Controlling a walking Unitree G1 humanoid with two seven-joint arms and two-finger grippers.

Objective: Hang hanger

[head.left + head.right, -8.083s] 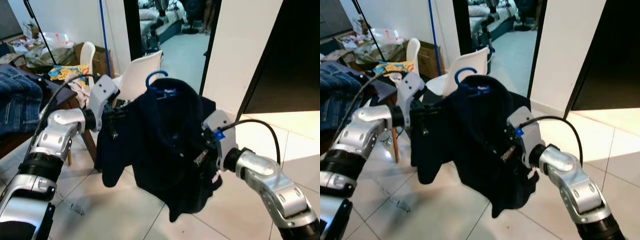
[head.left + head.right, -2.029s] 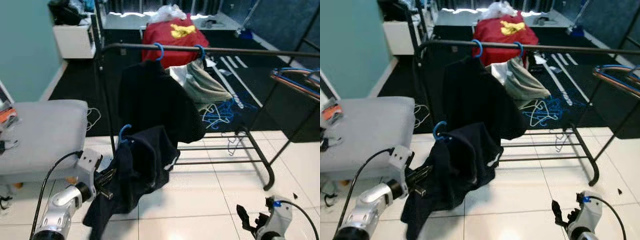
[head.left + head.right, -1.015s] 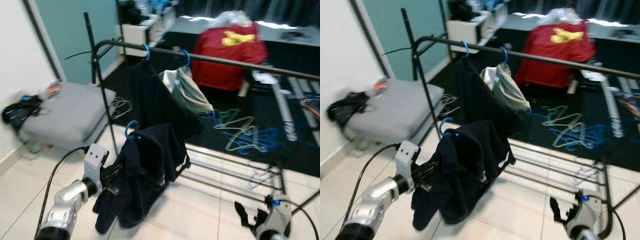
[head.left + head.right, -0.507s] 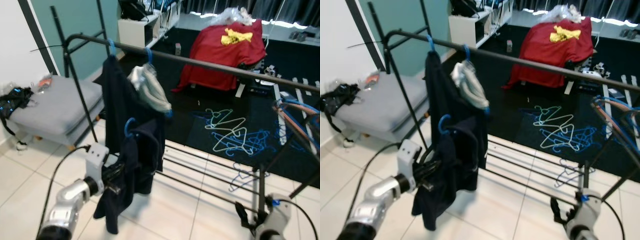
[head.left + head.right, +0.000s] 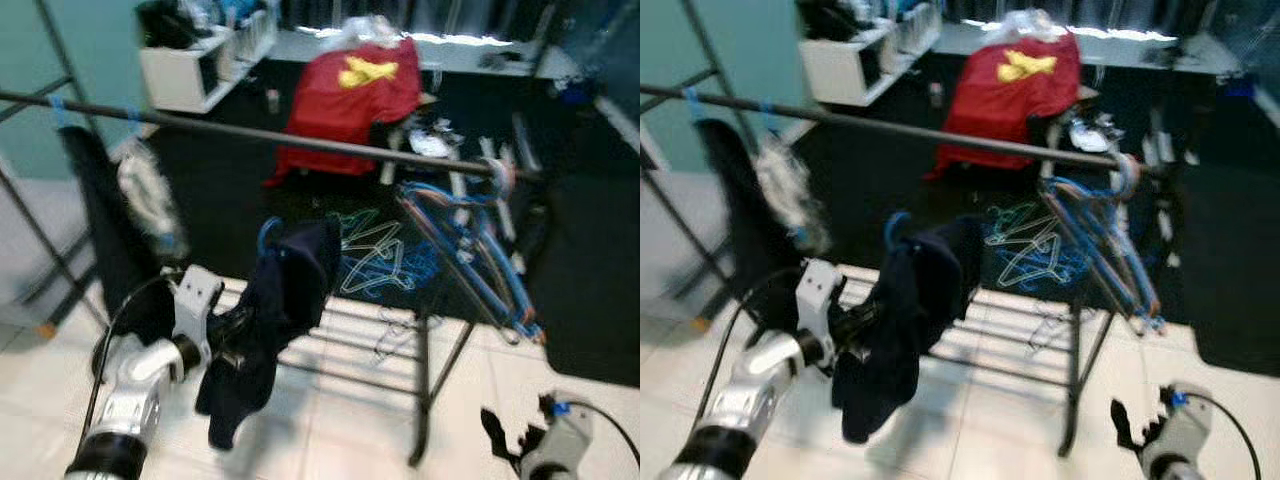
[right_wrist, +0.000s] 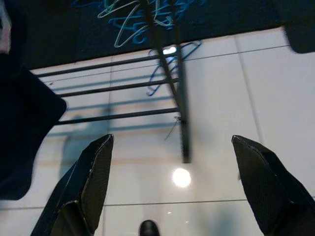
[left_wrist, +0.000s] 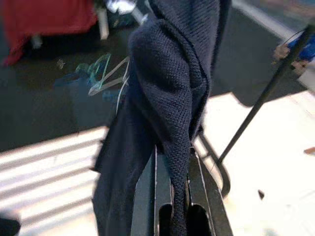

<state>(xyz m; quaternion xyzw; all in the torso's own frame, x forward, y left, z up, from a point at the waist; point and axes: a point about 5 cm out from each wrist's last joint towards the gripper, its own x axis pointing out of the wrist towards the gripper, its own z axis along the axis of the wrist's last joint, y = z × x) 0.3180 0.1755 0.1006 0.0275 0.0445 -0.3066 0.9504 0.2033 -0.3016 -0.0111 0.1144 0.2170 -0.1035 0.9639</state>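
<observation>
A dark navy garment [image 5: 283, 292] hangs on a blue hanger whose hook [image 5: 267, 232] sticks up above it. My left gripper [image 5: 237, 338] is shut on the garment's side, in front of the black clothes rail [image 5: 300, 138] and below its level. In the left wrist view the two black fingers [image 7: 147, 194] pinch a fold of the knit fabric [image 7: 170, 93]. My right gripper [image 5: 503, 437] hangs low over the white tiles at the lower right, fingers [image 6: 93, 184] spread wide apart and holding nothing.
A dark garment [image 5: 98, 205] and a pale one [image 5: 150, 205] hang at the rail's left. A bundle of hangers [image 5: 470, 250] hangs at its right end. Loose hangers [image 5: 370, 248] lie on the dark floor behind the rack's low bars [image 5: 350, 335]. A red cloth [image 5: 350, 85] lies farther back.
The view has swung right along the rack, so the rail's right end and the hanger bundle have come into view. The left gripper keeps its hold on the navy garment.
</observation>
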